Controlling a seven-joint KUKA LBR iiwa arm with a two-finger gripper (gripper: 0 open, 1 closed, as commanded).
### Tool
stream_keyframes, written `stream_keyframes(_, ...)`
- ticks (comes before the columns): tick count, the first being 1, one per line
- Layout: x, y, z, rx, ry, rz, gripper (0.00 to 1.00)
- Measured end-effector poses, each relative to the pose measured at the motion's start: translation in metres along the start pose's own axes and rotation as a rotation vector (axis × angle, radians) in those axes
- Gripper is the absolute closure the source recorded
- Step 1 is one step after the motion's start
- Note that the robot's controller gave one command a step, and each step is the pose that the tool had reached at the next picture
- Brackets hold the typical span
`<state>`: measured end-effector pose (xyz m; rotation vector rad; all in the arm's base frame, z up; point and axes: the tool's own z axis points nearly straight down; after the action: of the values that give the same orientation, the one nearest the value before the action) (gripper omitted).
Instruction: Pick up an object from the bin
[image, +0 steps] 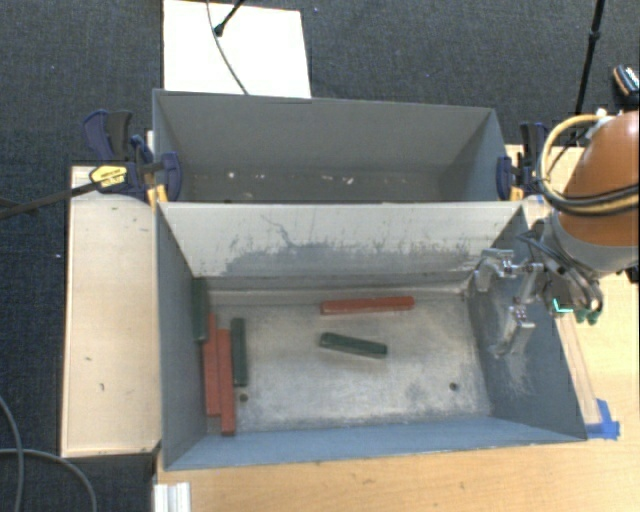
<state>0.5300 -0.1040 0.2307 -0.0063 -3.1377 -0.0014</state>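
My gripper (508, 300) hangs over the bin's right sloping wall, above floor level. Nothing shows in it. A red flat bar (367, 305) lies lengthwise near the back of the floor, well to the gripper's left. Just in front of that bar a short dark green bar (353, 345) lies at a slight slant near the middle of the floor. Both are apart from the gripper.
Along the left wall lie two long red bars (216, 378), a dark green bar (238, 352) beside them and another dark strip (200, 308) against the wall. The arm's orange cover and cables sit at the right, above the rim.
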Motion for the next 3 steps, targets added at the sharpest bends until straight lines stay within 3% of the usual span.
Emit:
stream_keyframes(1, -0.003, 0.056, 0.128, -0.002, 0.001, 0.017, 0.00)
stream_keyframes(2, -0.029, 0.094, 0.158, -0.001, -0.009, -0.101, 0.00)
stream_keyframes(3, -0.029, 0.092, 0.157, 0.001, -0.009, -0.102, 1.00)
